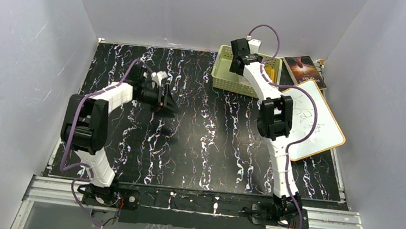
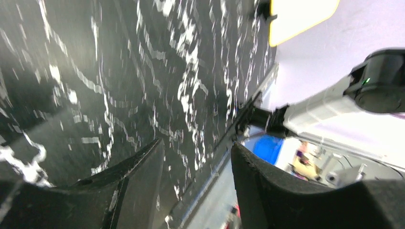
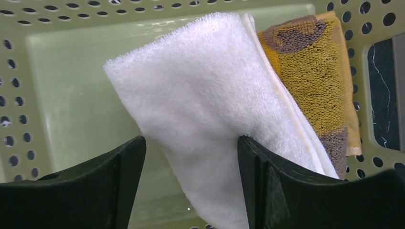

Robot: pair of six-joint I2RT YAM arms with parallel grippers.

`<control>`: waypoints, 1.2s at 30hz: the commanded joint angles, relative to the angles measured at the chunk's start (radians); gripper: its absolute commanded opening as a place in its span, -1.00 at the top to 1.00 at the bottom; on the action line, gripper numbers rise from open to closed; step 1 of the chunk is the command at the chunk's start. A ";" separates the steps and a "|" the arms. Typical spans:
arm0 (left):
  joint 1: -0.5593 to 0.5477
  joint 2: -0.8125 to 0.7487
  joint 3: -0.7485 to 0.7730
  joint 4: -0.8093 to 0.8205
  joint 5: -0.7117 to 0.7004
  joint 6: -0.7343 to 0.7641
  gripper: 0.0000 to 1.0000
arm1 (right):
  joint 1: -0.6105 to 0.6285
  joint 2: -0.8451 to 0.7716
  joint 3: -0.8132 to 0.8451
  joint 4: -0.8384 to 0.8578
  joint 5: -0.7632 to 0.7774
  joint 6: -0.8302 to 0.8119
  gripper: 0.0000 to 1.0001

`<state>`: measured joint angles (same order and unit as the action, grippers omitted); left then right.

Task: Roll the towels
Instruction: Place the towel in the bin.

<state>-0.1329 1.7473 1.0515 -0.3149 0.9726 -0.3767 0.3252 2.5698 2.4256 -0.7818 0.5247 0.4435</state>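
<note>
Black marbled table (image 2: 119, 71) lies beneath your left gripper (image 2: 197, 143): jaws apart, nothing between them. Your right gripper (image 3: 191, 140) sits inside the green basket (image 3: 67, 86), jaws apart astride the cream-white towel (image 3: 191, 86). Beyond one jaw, the mustard-yellow towel (image 3: 310, 81) touches the white one.

The left arm (image 1: 110, 98) is folded with its elbow raised and its forearm reaching forward and to the right. The left pincer (image 2: 197, 160) has its jaws apart with nothing between them. The right arm (image 1: 275, 117) stretches far forward, and the right pincer (image 3: 191, 148) points down with its jaws spread wide.
</note>
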 commanded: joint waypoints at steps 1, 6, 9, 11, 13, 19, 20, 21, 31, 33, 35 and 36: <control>-0.008 0.018 0.225 0.028 -0.066 -0.047 -0.05 | -0.011 -0.181 0.017 0.081 -0.033 -0.011 -0.37; -0.071 0.151 0.507 0.085 -0.143 -0.130 0.10 | -0.034 -0.312 -0.066 0.161 -0.095 -0.053 -0.39; -0.135 0.276 0.693 0.108 -0.208 -0.166 0.15 | -0.078 -0.395 -0.165 0.210 -0.171 -0.089 -0.39; -0.175 0.406 0.838 0.106 -0.242 -0.191 0.15 | -0.125 -0.454 -0.267 0.273 -0.270 -0.096 -0.34; -0.213 0.539 1.006 0.088 -0.272 -0.209 0.15 | -0.181 -0.506 -0.394 0.350 -0.394 -0.095 -0.11; -0.284 0.912 1.551 0.110 -0.368 -0.296 0.23 | -0.248 -0.442 -0.445 0.394 -0.553 -0.147 0.22; -0.287 0.924 1.540 0.185 -0.371 -0.326 0.23 | -0.247 -0.405 -0.403 0.369 -0.585 -0.162 0.23; -0.292 0.924 1.496 0.252 -0.385 -0.345 0.24 | -0.247 -0.367 -0.363 0.345 -0.618 -0.173 0.23; -0.322 0.995 1.465 0.337 -0.432 -0.343 0.25 | -0.247 -0.221 -0.233 0.316 -0.768 -0.196 0.20; -0.325 1.003 1.450 0.340 -0.443 -0.343 0.25 | -0.247 -0.198 -0.209 0.297 -0.790 -0.199 0.21; -0.328 1.009 1.438 0.340 -0.455 -0.338 0.25 | -0.246 -0.184 -0.196 0.284 -0.810 -0.201 0.22; -0.329 1.015 1.437 0.335 -0.459 -0.336 0.25 | -0.246 -0.182 -0.197 0.282 -0.815 -0.204 0.22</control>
<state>-0.4545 2.7419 2.4977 0.0105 0.5385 -0.7158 0.0891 2.3848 2.1464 -0.5217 -0.2264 0.2619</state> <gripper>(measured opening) 0.377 0.392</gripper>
